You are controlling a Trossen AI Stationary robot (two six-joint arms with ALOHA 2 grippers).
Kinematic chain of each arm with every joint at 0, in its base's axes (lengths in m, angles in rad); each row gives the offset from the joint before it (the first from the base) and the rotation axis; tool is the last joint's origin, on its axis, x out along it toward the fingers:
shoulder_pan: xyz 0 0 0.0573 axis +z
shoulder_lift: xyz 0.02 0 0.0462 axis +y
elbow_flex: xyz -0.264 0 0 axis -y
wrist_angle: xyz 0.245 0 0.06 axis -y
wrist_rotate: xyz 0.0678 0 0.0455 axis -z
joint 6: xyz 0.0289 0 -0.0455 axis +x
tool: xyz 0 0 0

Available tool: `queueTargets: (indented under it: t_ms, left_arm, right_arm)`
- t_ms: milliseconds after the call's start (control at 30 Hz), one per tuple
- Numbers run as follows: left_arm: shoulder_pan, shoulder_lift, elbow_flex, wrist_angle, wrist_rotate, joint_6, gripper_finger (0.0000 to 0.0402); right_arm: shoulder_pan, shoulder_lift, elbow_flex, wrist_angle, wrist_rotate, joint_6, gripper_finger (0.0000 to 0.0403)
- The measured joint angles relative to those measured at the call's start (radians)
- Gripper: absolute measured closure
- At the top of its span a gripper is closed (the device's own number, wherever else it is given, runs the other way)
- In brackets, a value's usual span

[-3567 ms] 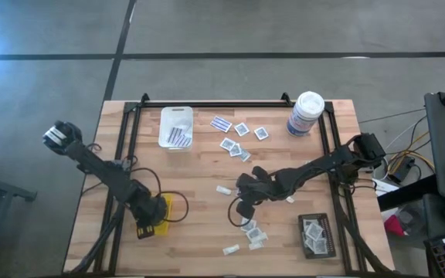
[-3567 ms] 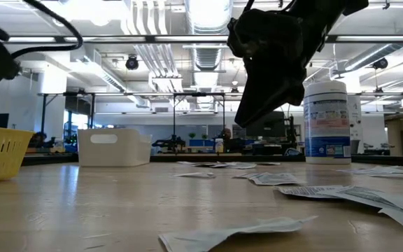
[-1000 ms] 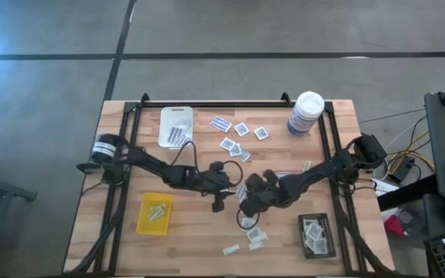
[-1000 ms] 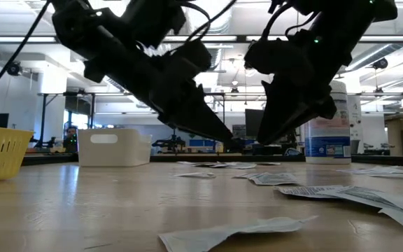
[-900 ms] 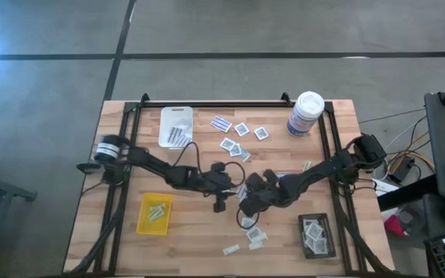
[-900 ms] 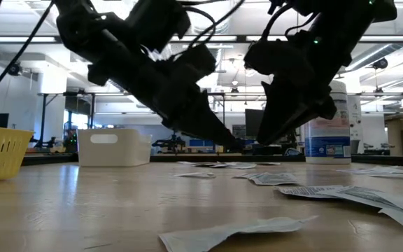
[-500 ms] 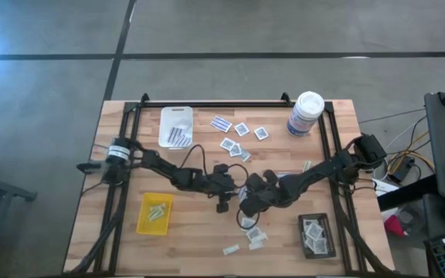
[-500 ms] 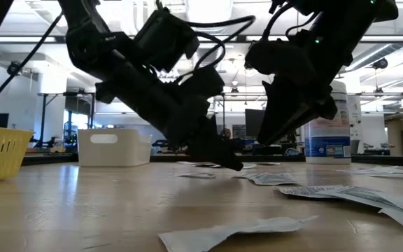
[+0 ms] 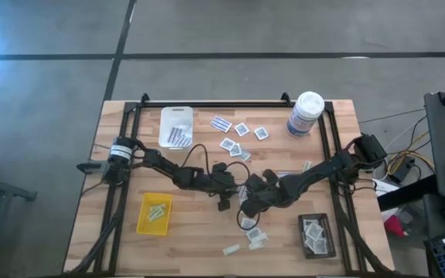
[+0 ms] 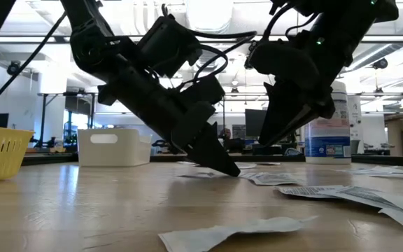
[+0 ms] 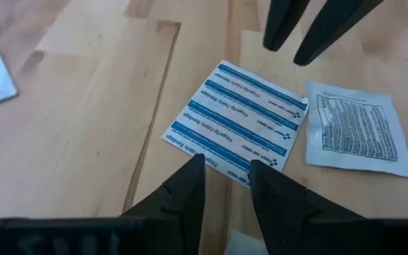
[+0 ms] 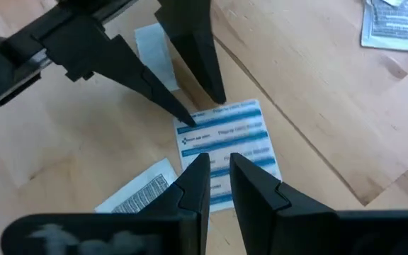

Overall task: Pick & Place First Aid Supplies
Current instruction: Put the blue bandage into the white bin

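Both grippers meet mid-table over one blue-striped packet [image 11: 236, 131] — left gripper [image 11: 227, 166] parted at its edge, right gripper [image 12: 218, 163] slightly parted above it.

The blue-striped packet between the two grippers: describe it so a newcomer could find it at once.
Start at the wooden table and go to its middle, where the left gripper and right gripper meet tip to tip. Lying flat under both sets of fingertips is the blue-striped packet. Its blue and white bands with small print set it apart from the white packet of dark text lying beside it.
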Motion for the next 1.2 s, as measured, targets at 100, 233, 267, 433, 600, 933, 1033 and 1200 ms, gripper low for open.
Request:
queueTargets:
  t_ms: [100, 233, 267, 433, 600, 933, 1033, 1200]
  left_arm:
    - [0.0, -0.001, 0.0, -0.026, -0.002, -0.039, 0.028]
    - [0.0, 0.0, 0.0, -0.048, -0.004, -0.092, 0.028]
    - [0.0, 0.0, 0.0, -0.052, -0.004, -0.106, 0.028]
    - [0.0, 0.001, -0.002, -0.068, -0.005, -0.146, 0.028]
    - [0.0, 0.002, -0.003, -0.068, -0.003, -0.164, 0.028]
    - [0.0, 0.002, -0.004, -0.068, 0.003, -0.157, 0.028]
    - [0.0, 0.002, -0.005, -0.068, 0.003, -0.155, 0.028]
    - [0.0, 0.002, -0.005, -0.068, 0.002, -0.155, 0.028]
  right_arm:
    - [-0.005, 0.0, 0.0, -0.012, 0.0, 0.019, 0.0351]
    - [-0.021, 0.0, 0.0, -0.062, 0.0, 0.023, 0.0351]
    - [-0.027, 0.0, 0.0, -0.073, -0.001, 0.023, 0.0351]
    - [-0.077, 0.0, 0.0, -0.099, -0.067, 0.015, 0.0339]
    - [-0.143, 0.0, -0.001, -0.099, -0.183, -0.041, 0.0312]
    - [-0.214, -0.026, -0.001, -0.312, -0.22, -0.09, 0.0272]
    - [-0.214, -0.031, -0.002, -0.37, -0.22, -0.088, 0.0271]
    - [-0.197, -0.053, -0.011, -0.403, -0.22, -0.083, 0.0283]
